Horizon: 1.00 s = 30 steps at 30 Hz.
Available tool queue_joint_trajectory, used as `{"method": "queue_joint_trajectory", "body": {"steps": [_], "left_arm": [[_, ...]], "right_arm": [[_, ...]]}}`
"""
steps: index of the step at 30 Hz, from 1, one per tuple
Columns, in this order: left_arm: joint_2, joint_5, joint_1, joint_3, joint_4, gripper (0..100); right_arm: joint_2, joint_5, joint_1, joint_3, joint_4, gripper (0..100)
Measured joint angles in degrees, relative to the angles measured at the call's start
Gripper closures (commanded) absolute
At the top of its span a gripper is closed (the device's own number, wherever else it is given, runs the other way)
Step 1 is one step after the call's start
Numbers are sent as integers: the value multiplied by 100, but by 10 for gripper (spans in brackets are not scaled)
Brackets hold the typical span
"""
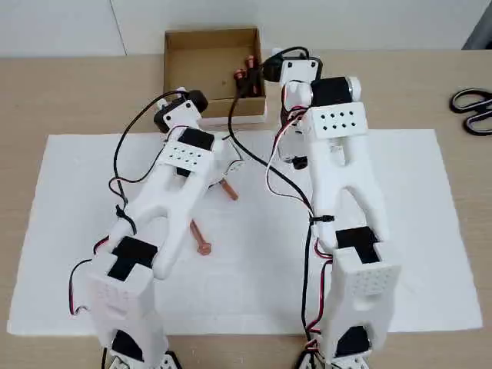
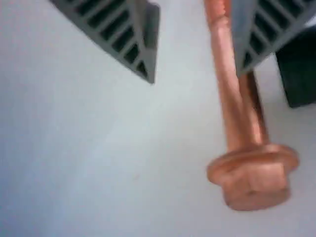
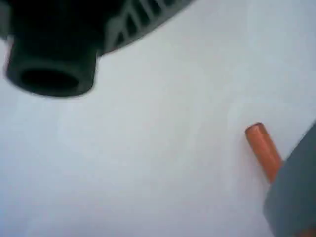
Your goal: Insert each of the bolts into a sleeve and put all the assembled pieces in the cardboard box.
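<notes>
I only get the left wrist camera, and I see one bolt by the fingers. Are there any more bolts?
Observer: Yes. The high view shows a second bolt lying loose on the white paper.
Operator: Is anything in the box yet?
Observer: Yes. A few copper pieces lie along the right wall of the box.
Operator: What's the black thing at the edge of my picture?
Observer: Most likely the sleeve. The right wrist view shows its hole with nothing in it.
</notes>
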Motion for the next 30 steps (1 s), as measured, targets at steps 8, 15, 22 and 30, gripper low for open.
{"method": "queue_joint_trajectory", "body": {"steps": [8, 15, 22, 30], "left_arm": [[114, 0, -141, -88, -18, 903], [114, 0, -211, -105, -35, 903], [193, 0, -229, -105, -149, 903], [448, 0, -220, -237, -229, 904]], "right_arm": [[0, 0, 0, 0, 0, 995], [0, 0, 0, 0, 0, 995], [0, 0, 0, 0, 0, 995], [0, 0, 0, 0, 0, 995]]}}
